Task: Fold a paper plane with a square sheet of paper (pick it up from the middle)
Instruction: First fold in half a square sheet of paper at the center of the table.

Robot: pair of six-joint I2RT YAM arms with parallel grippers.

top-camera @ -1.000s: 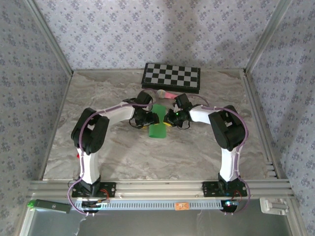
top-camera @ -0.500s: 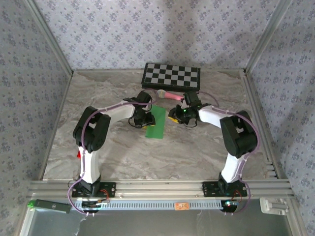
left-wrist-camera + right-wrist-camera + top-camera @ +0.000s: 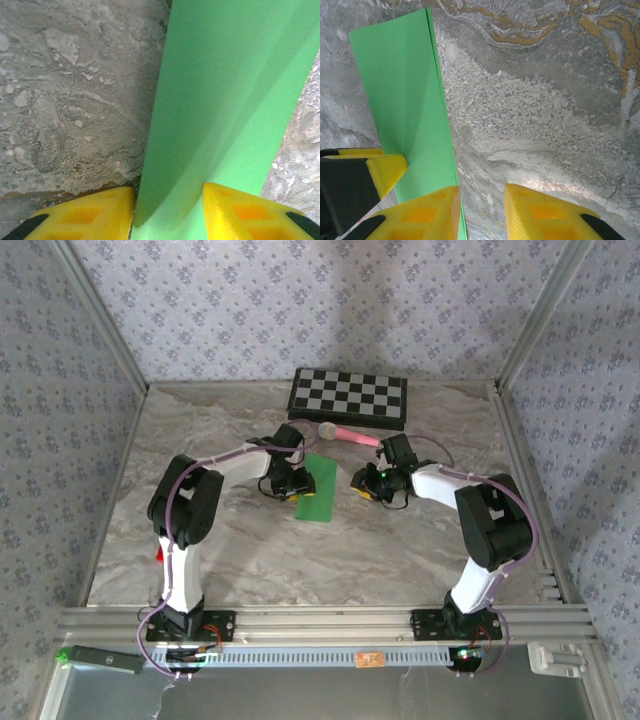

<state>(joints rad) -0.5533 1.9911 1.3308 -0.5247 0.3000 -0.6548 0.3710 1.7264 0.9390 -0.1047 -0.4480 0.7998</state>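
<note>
The square sheet of paper [image 3: 318, 489] is bright green and lies folded in half into a narrow strip on the marble table [image 3: 230, 550]. My left gripper [image 3: 292, 483] is low over its left side. In the left wrist view the paper [image 3: 225, 100] runs between the parted yellow jaws of that gripper [image 3: 169, 215]. My right gripper [image 3: 363, 485] stands open just right of the strip. In the right wrist view the right gripper [image 3: 482, 210] has bare marble in its gap. Its left finger is clear of the paper's [image 3: 405, 90] folded edge. No paper plane shape shows.
A black-and-white checkered board [image 3: 348, 397] lies at the back of the table. A pink-handled microphone [image 3: 348, 434] lies just in front of it, close behind both grippers. Patterned walls and metal rails enclose the table.
My right gripper has let go of the paper, opened and moved right. The microphone, partly hidden before, now shows more. My left gripper stayed at the paper with its jaws a little narrower.
</note>
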